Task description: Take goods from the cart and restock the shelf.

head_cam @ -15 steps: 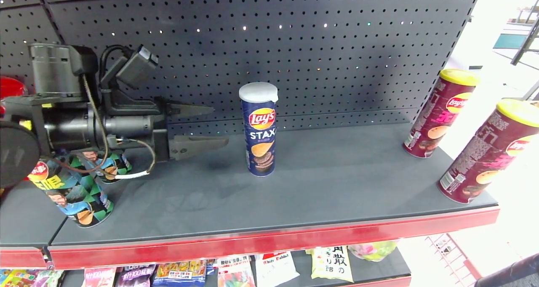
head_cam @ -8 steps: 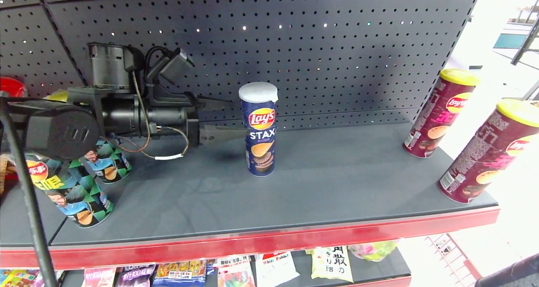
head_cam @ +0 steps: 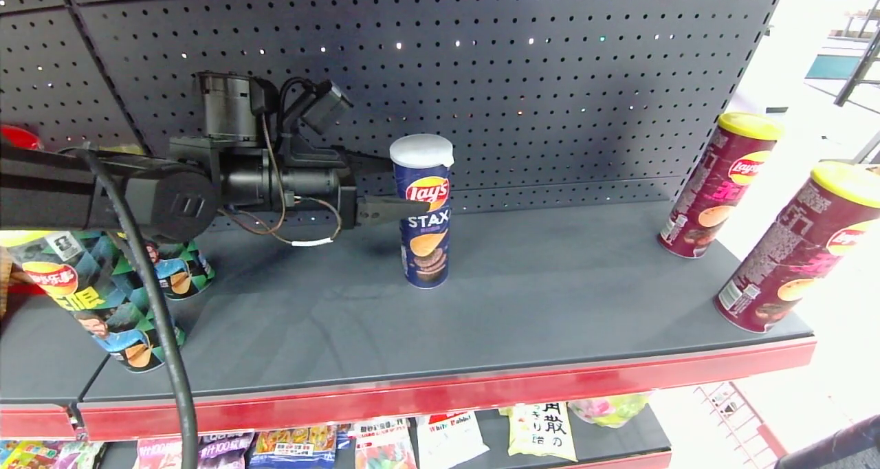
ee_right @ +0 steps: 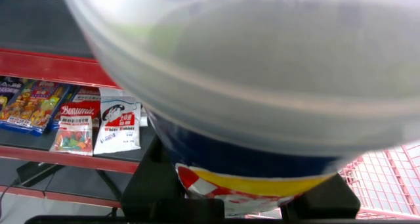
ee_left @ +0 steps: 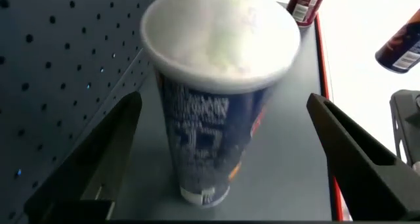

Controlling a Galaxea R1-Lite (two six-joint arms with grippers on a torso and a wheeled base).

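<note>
**Left end effector (head_cam: 410,184) straddling the blue can (head_cam: 425,238) on the shelf (head_cam: 550,283)**
Head view: spread wide around the upright can mid-shelf; we'd close level, below the lid (head_cam: 421,150). Left wrist view: fingers (ee_left: 98,158) clear both sides. Right wrist view: right end effector (ee_right: 233,199) grips a second can (ee_right: 249,155), red-and-yellow logo, print unreadable.

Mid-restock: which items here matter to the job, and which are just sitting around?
Job: blue can, left tool open around it; held can in right tool; shelf.
Bystanders: maroon cans, patterned cans, snack bags below.
</note>
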